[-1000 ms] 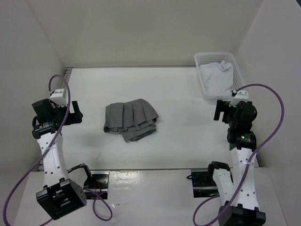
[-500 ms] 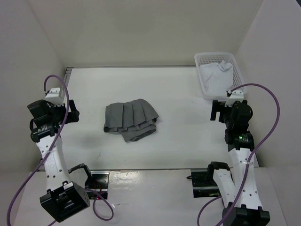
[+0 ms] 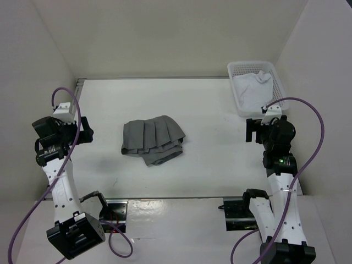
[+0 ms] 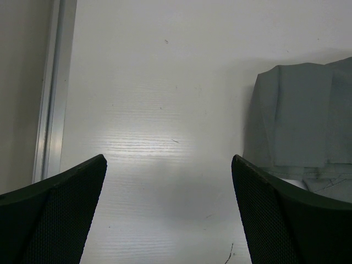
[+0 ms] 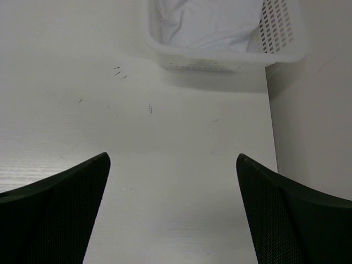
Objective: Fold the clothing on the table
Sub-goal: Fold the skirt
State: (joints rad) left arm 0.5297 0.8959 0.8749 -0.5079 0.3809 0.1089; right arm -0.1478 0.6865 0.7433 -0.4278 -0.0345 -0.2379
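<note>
top external: the grey skirt [image 3: 153,141] lies rumpled on the table [image 3: 214,110], left gripper [image 3: 86,132] and right gripper [image 3: 251,131] both wide open, holding nothing.

No legible text, labels, brands, numbers or signs in any view. Skirt [image 3: 153,141], table [image 3: 209,113] and basket [image 3: 250,63] show no readable markings. The small dark flecks on the table in the wrist views are scuffs, not print.
</note>
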